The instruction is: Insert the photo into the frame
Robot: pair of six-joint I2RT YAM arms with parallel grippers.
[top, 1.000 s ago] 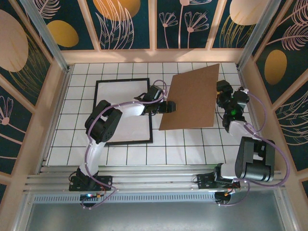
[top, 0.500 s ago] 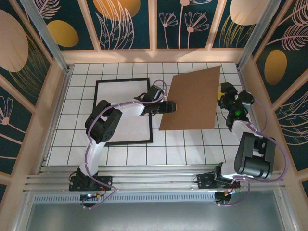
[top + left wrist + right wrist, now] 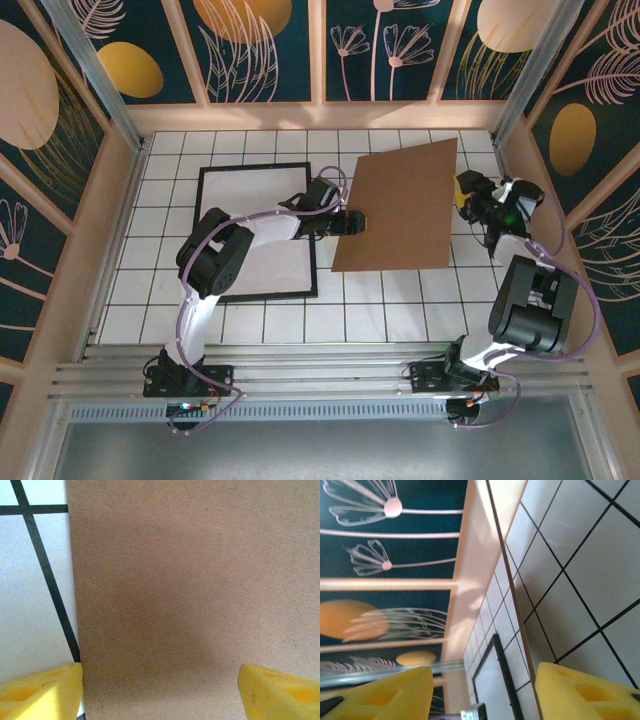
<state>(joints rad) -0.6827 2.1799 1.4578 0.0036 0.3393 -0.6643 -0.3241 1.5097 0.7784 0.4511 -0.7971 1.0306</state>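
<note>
2 arms, 2 claws. L gripper [image 3: 349, 222] sits at the 9 o'clock edge of 1 plain brown rectangular backing board [image 3: 400, 205], fingers spread wide. R gripper [image 3: 468, 195] is at the board's 3 o'clock, touching it, wide, empty. 1 thin black rectangular picture frame [image 3: 250, 167] lies at 10 o'clock on the white tiled table [image 3: 390, 300].

The frame [image 3: 235, 200] lies left on the table [image 3: 400, 310]. The board [image 3: 400, 205] is right of it, between the left gripper [image 3: 350, 222] and the right gripper [image 3: 465, 190].
</note>
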